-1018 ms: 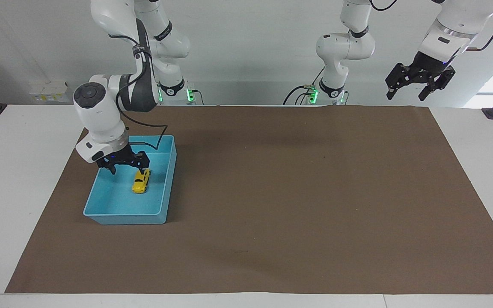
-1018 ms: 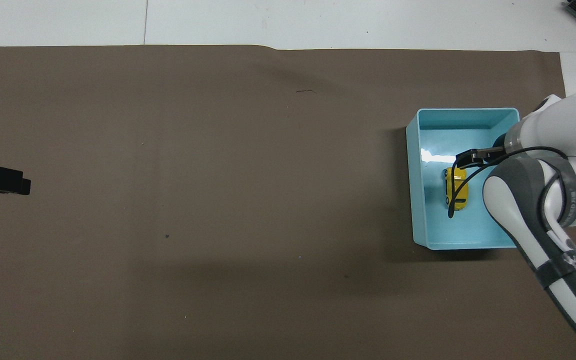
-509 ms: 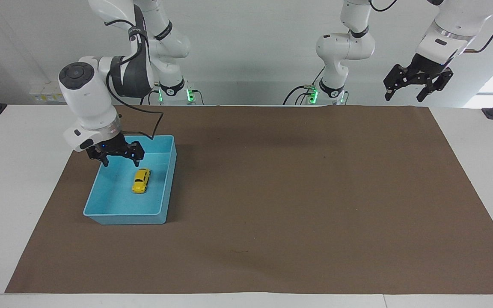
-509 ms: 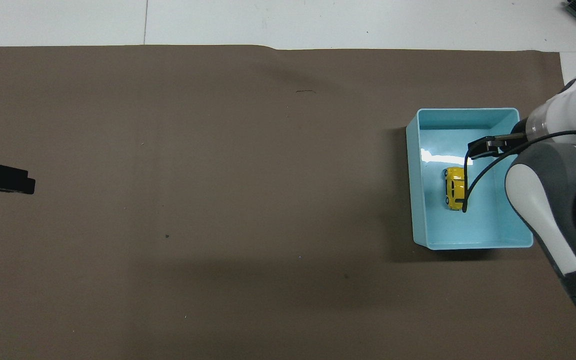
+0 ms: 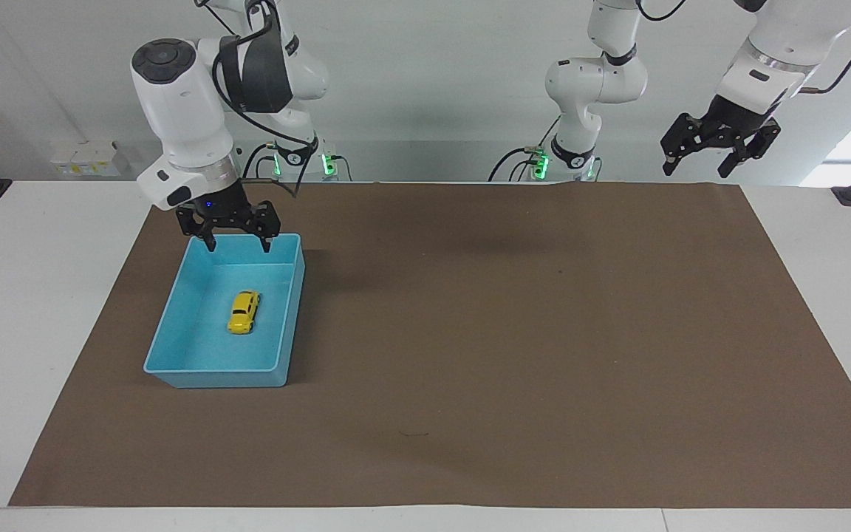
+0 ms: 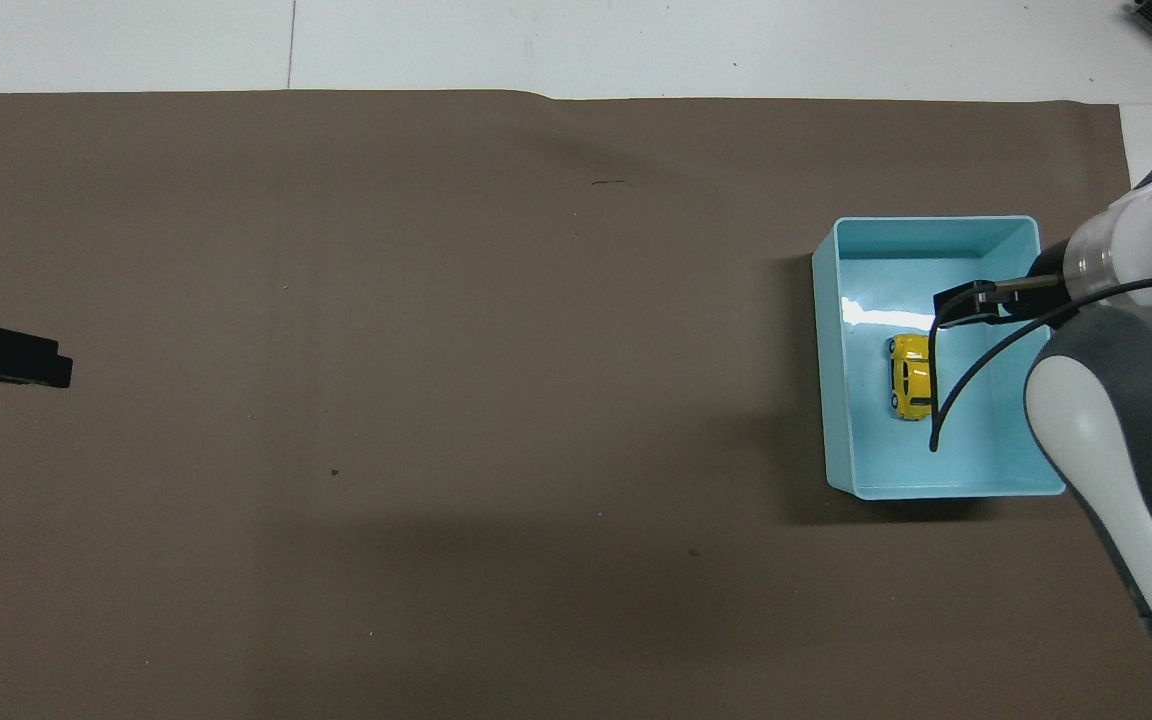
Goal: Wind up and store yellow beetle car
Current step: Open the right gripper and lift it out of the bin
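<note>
So: tiny yellow beetle car (image 5: 244, 312) inside light blue plastic bin (image 5: 174, 363), mat's right-arm end.
Right gripper (image 5: 234, 243) empty, fingers apart above bin; left gripper (image 5: 697, 157) apart, waiting, mostly cropped overhead.

The yellow beetle car (image 5: 244, 312) is a tiny bright yellow toy with a rounded body, dark windows and small black wheels. It sits upright on its wheels on the floor of the light blue bin (image 5: 176, 359), apparently near the middle, lengthwise along the bin's long sides, touching no wall.
</note>
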`<state>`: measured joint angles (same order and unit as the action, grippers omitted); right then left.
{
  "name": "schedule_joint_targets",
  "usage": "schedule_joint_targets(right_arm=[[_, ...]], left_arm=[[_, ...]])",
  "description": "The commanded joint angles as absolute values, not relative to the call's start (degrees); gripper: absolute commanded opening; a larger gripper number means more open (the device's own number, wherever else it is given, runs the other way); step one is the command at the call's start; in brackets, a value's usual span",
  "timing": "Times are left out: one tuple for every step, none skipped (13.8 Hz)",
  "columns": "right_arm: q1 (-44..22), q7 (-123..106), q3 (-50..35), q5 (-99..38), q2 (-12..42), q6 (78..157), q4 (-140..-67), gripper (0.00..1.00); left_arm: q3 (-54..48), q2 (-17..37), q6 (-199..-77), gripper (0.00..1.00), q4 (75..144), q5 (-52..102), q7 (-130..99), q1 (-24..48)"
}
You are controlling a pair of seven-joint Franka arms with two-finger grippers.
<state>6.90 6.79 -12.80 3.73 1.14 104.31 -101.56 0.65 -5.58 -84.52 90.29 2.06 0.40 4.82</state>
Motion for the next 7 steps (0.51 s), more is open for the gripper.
schedule_joint_targets(right_arm=[[8.0, 5.6, -12.7, 1.6, 1.9, 98.0, -95.6, 1.00], [8.2, 4.9, -12.7, 1.2, 2.1, 96.4, -93.9, 1.00], [8.4, 4.8, -12.7, 1.1, 2.1, 94.5, -92.6, 1.00], [8.7, 4.8, -12.6, 1.1, 2.2, 92.1, -91.0, 1.00], [8.7, 4.7, -12.3, 1.1, 2.2, 89.6, -89.4, 1.00], [8.8, 4.7, -12.2, 1.0, 2.0, 88.5, -88.5, 1.00], [9.2, 4.7, -12.2, 0.8, 1.8, 88.5, -88.6, 1.00]], left_arm=[[0.5, -5.4, -84.3, 1.00, 89.8, 2.5, 0.7, 4.7], [0.5, -5.6, -83.7, 1.00, 89.9, 2.5, 0.7, 4.6], [0.5, -5.5, -83.8, 1.00, 89.8, 2.5, 0.7, 4.2], [0.7, -5.5, -83.8, 1.00, 89.8, 2.5, 0.7, 4.0], [1.0, -5.5, -83.7, 1.00, 89.8, 2.5, 0.8, 4.0], [1.1, -5.5, -83.7, 1.00, 89.8, 2.5, 0.8, 4.0], [1.0, -5.5, -83.7, 1.00, 89.8, 2.5, 0.8, 4.0]])
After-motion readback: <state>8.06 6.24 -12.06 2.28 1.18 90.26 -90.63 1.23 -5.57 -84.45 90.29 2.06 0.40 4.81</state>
